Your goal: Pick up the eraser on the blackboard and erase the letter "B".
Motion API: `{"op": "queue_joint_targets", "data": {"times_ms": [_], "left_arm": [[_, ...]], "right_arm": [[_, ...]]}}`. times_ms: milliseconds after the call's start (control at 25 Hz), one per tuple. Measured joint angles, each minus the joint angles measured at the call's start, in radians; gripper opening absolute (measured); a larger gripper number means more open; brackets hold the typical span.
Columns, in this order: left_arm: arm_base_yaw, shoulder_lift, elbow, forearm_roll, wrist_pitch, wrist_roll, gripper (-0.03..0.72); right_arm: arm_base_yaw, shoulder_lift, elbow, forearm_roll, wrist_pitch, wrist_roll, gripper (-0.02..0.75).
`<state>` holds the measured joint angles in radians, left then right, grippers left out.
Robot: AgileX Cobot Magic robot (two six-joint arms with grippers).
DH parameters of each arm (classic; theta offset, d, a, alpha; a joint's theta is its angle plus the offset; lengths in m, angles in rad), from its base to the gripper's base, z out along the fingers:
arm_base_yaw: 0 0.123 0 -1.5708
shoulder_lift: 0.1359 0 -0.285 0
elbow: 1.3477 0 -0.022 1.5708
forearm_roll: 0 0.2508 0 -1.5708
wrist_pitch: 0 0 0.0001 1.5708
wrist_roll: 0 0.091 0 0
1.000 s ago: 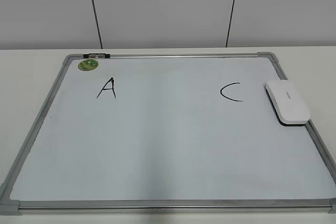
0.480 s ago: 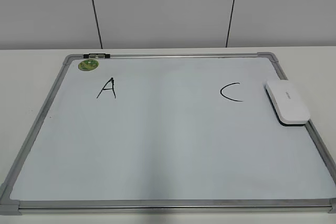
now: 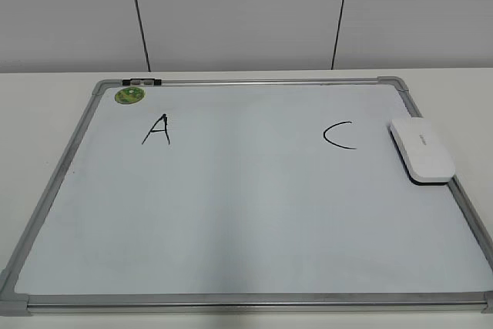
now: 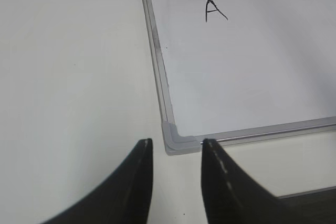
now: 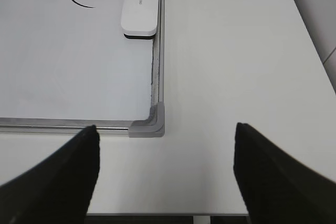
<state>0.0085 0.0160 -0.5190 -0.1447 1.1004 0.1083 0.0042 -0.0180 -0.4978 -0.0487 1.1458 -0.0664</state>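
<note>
The blackboard [image 3: 246, 213] is a pale glossy board in a silver-grey frame, lying flat on the table. The white eraser [image 3: 421, 150] lies on its right edge, just right of a black "C" [image 3: 340, 135]. A black "A" [image 3: 157, 130] is at the upper left. No letter "B" shows anywhere; the board between "A" and "C" is blank. My left gripper [image 4: 176, 142] is open and empty, near the board's near left corner [image 4: 178, 137]. My right gripper [image 5: 166, 127] is wide open and empty, near the near right corner, well short of the eraser [image 5: 140, 8]. Neither gripper shows in the exterior view.
A small round green magnet [image 3: 129, 95] sits on the board's far left corner, beside a small clip on the frame [image 3: 142, 82]. White table [image 5: 236, 66] surrounds the board. Its front edge runs just below the right gripper. A pale panelled wall stands behind.
</note>
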Motion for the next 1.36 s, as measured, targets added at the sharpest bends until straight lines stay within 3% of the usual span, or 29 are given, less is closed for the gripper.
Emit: {"op": "queue_joint_targets", "data": {"times_ms": [1360], "left_arm": [[0.0,0.0,0.0,-0.004,0.0,-0.009,0.241]], "right_arm": [[0.0,0.0,0.0,0.0,0.0,0.002,0.59]]}}
